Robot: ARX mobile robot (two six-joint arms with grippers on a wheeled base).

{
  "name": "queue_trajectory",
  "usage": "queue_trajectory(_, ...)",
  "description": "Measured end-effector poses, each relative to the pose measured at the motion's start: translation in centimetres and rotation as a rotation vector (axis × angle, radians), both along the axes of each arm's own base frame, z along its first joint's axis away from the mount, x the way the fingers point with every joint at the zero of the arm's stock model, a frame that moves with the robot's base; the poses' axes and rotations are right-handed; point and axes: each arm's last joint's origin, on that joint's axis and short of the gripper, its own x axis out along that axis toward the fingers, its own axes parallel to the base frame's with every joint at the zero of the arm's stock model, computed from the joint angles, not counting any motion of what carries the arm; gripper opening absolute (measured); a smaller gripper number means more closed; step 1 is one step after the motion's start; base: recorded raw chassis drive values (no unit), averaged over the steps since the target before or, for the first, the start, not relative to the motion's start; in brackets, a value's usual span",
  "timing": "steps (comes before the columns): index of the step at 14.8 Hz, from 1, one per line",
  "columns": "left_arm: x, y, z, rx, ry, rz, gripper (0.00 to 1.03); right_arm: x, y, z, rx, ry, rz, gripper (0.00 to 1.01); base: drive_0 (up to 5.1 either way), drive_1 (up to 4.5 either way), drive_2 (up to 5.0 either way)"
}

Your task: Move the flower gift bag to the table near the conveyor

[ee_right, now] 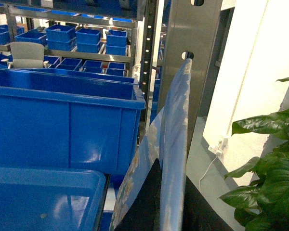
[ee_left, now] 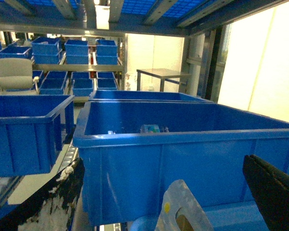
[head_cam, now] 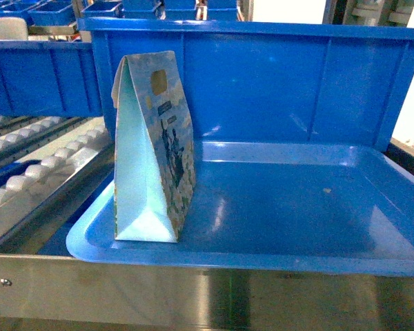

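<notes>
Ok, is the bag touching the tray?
Touching. The head view shows the bag standing upright with its base flat on the floor of the tray, near the left rim.

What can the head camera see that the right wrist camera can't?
Only the head view shows a gift bag standing upright on the left of the tray, and the conveyor's white rollers. Only the right wrist view shows a leafy plant, a pale chair and a flowery bag edge-on in the right gripper. Both show the blue tray and the big blue bin behind it.
</notes>
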Motion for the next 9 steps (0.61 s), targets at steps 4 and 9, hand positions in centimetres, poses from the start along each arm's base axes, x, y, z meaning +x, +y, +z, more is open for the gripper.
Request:
queue_trajectory(4,1.1,-2.2,-1.7,0.036,0.074,-0.013,0.98,0.0,0.0,0.0,0.000,0.000,0.000,0.03,0.0,0.00,0.0)
queue_trajectory(9,1.8,-4.7,-2.9,0.084,0.114,-0.051,0.98,0.0,0.0,0.0,0.000,0.000,-0.001,0.03,0.0,0.00,0.0)
